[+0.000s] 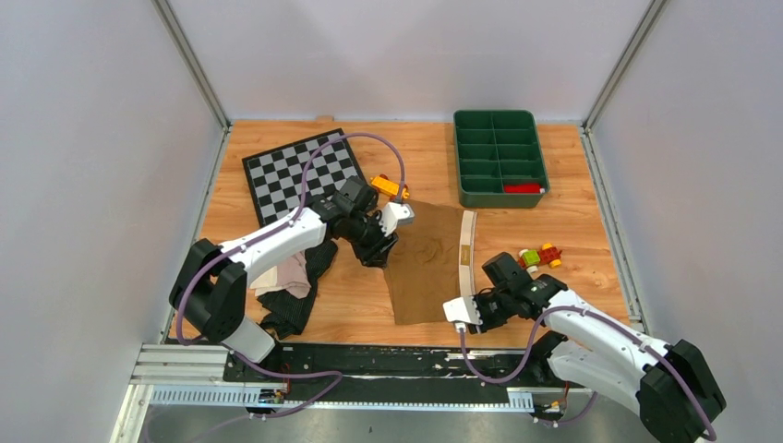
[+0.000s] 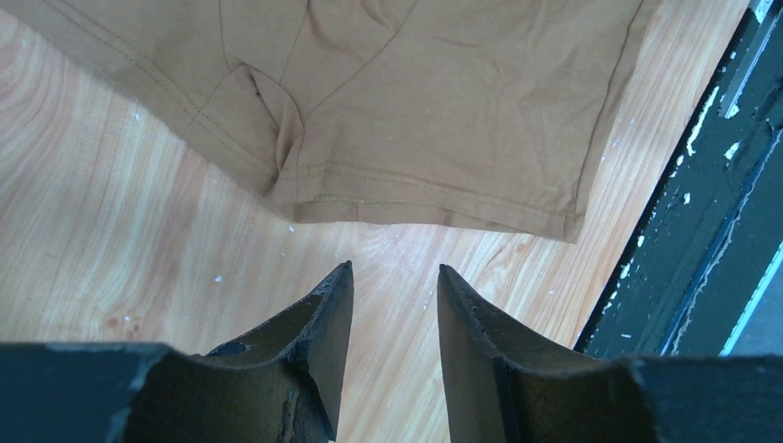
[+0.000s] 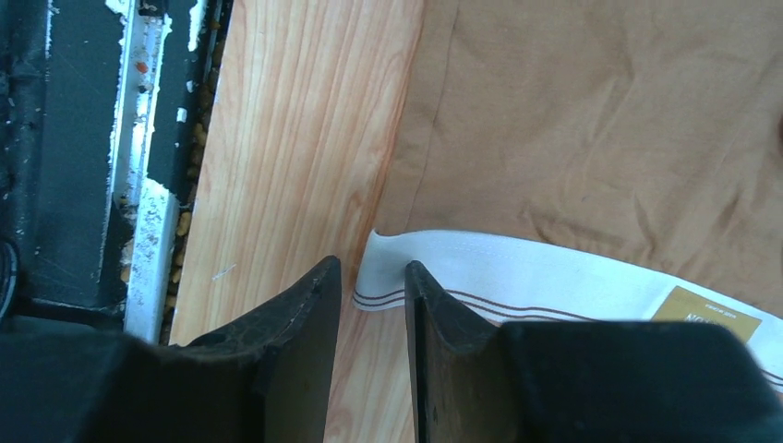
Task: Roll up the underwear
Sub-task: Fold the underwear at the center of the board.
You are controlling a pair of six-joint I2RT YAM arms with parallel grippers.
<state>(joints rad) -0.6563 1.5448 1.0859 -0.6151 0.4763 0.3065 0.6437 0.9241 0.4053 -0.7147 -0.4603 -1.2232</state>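
1. Just ahead of the left jaws: a leg hem of the tan underwear [image 2: 415, 120], lying flat on the counter [image 2: 111, 249]. The hem is clear of the tips, with a strip of bare wood between.
2. Left jaws: apart, nothing between them, angled down at the counter.
3. At the tips of the right jaws: the near end of the cream waistband [image 3: 554, 277]. It has two thin dark stripes and a tan label further along, off to the right of the tips.
4. Right jaws: apart with a narrow gap, not clamped on anything. The band's end lines up with the gap; can't tell if it touches either finger.
5. Top view: the tan underwear is spread out between the two sets of jaws. Left jaws are at its left edge, right jaws at its near right corner. The waistband runs along its right side, away from the right jaws.
6. Behind the left jaws, under the left arm [image 1: 268, 245]: black underwear [image 1: 295, 312] and pale pink underwear [image 1: 291, 274], crumpled and touching, pink on top.
7. Beyond the left jaws: checkerboard mat [image 1: 300, 173], with an orange toy [image 1: 390, 187] just beside its right corner.
8. Right of the right jaws and slightly beyond: a small multicolour toy [image 1: 540, 257]. Further beyond is a green tray [image 1: 499, 115] with a red block [image 1: 523, 187] in its near right compartment.
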